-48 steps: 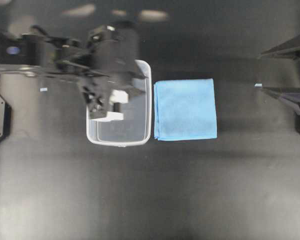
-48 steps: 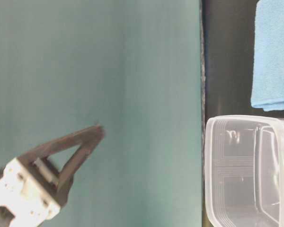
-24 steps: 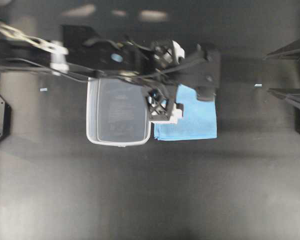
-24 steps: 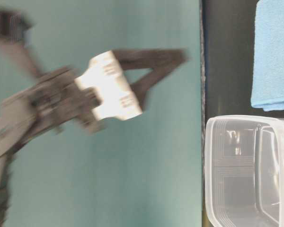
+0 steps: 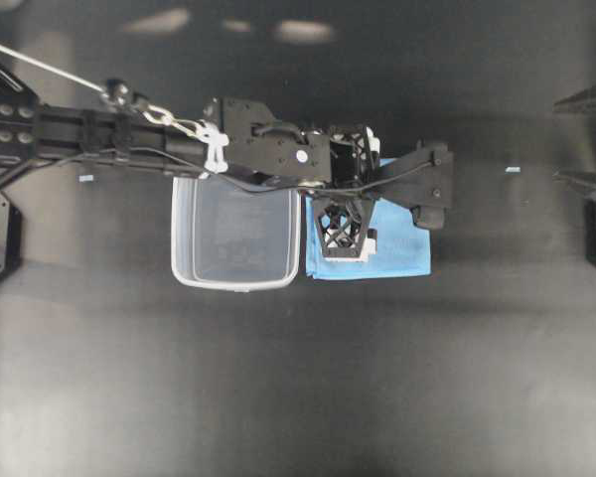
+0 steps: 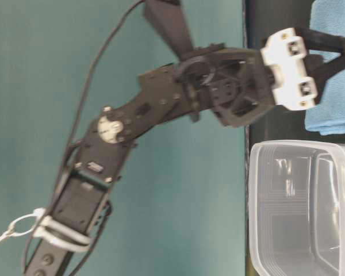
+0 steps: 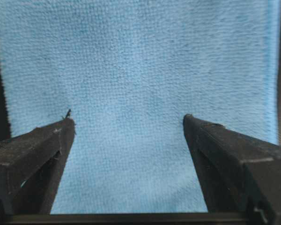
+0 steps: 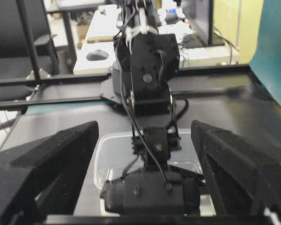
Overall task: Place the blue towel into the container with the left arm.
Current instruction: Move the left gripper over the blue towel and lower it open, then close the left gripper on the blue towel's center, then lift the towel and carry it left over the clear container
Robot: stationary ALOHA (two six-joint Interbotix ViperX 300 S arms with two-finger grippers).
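Note:
The blue towel [image 5: 402, 253] lies flat on the black table, just right of the clear container [image 5: 235, 234], which has nothing in it. My left arm reaches from the left across the container's far rim. Its left gripper [image 5: 346, 191] hangs over the towel's left half, pointing down. In the left wrist view the towel [image 7: 131, 61] fills the frame, and the left gripper [image 7: 127, 122] is open with both fingertips just above the cloth, holding nothing. The right gripper [image 5: 558, 141] is open at the far right edge, apart from everything.
The table-level view shows the container [image 6: 302, 207] below the towel [image 6: 336, 106], with the left gripper [image 6: 333, 54] over the cloth and a teal wall behind. The right wrist view [image 8: 145, 125] looks at the left arm over the container [image 8: 110, 154].
My left arm has swung right, from above the container to above the towel, and come down close to the cloth. The jaws stay open. Towel and container have not moved; the right arm has shifted slightly to the right.

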